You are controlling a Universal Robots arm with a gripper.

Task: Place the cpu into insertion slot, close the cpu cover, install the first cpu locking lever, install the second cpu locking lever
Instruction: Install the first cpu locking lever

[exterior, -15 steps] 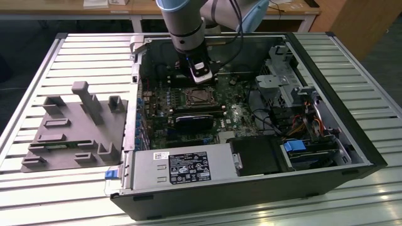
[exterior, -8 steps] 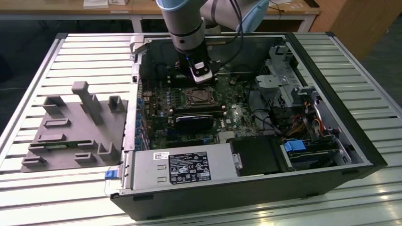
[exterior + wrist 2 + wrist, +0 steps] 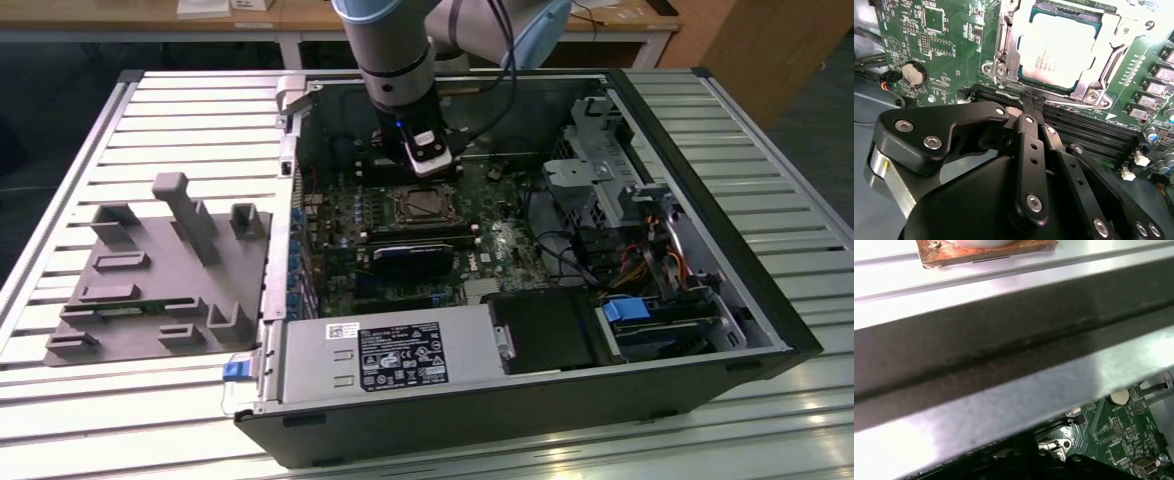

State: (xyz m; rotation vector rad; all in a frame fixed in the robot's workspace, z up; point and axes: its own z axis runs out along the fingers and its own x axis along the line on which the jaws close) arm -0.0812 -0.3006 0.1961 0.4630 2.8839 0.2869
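The cpu (image 3: pixel 1059 50) sits in the insertion slot (image 3: pixel 1004 35) with the cpu cover (image 3: pixel 1104 30) down; the gripper (image 3: pixel 1031 107), fingers pinched empty, hovers beside. Levers want slow, square pushes.

We see an open black computer case (image 3: pixel 747 290) lying on a ribbed metal tabletop (image 3: pixel 160 110). To the exterior view's left of the case sits a grey moulded fixture (image 3: pixel 147 285) with upright posts. Inside the case, a silver power supply (image 3: pixel 387 358) lies along the near edge, and a bundle of coloured cables (image 3: pixel 654 265) runs on the exterior view's right. In the second wrist view we find a round coin battery (image 3: pixel 913 73) on the green board and long black memory slots (image 3: pixel 1089 131).
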